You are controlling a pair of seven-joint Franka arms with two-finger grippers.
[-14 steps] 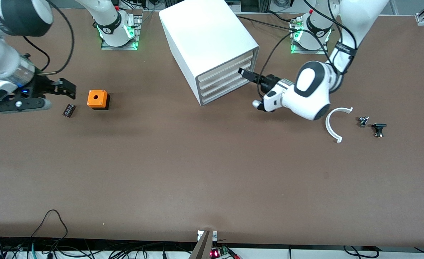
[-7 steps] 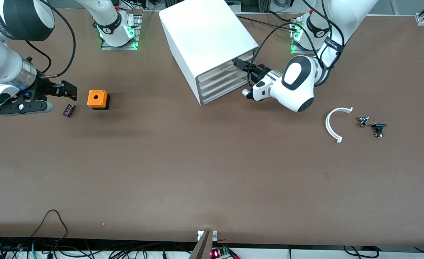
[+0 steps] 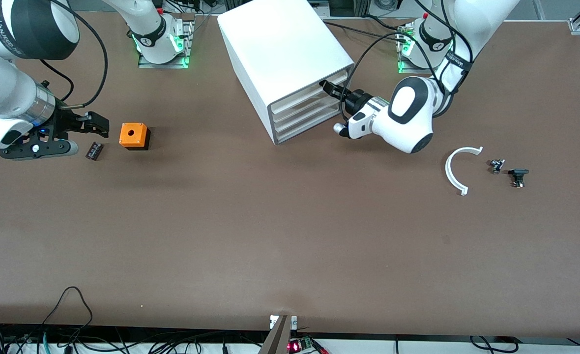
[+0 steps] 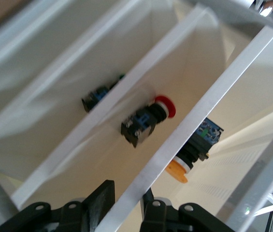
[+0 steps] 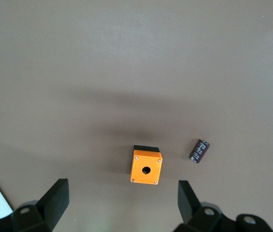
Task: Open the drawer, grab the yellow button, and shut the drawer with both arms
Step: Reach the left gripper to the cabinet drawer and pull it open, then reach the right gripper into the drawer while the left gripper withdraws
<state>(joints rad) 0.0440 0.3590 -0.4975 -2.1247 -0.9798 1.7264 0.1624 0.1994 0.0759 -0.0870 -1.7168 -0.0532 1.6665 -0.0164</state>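
Note:
The white cabinet [image 3: 280,44] stands at the table's back middle, all four fronts pushed in. My left gripper [image 3: 325,85] is at the drawer [image 3: 304,92], the highest front. In the left wrist view the left gripper [image 4: 125,205] has one finger on each side of that front's white lip [image 4: 199,106], closing on it. The button [image 4: 179,170], orange-yellow cap on a black-and-blue body, lies inside that drawer just past the lip. My right gripper [image 3: 98,125] is open and empty above the table beside the orange cube; it also shows in the right wrist view [image 5: 122,193].
An orange cube with a hole [image 3: 133,135] and a small black cylinder [image 3: 94,150] lie toward the right arm's end. A white arc [image 3: 454,169] and two small black parts [image 3: 496,165] [image 3: 517,176] lie toward the left arm's end. A red-capped button [image 4: 164,107] lies in a lower drawer.
My left gripper moved from beside the cabinet's fronts onto the highest front's lip. The right gripper stayed beside the orange cube. The drawers stayed shut.

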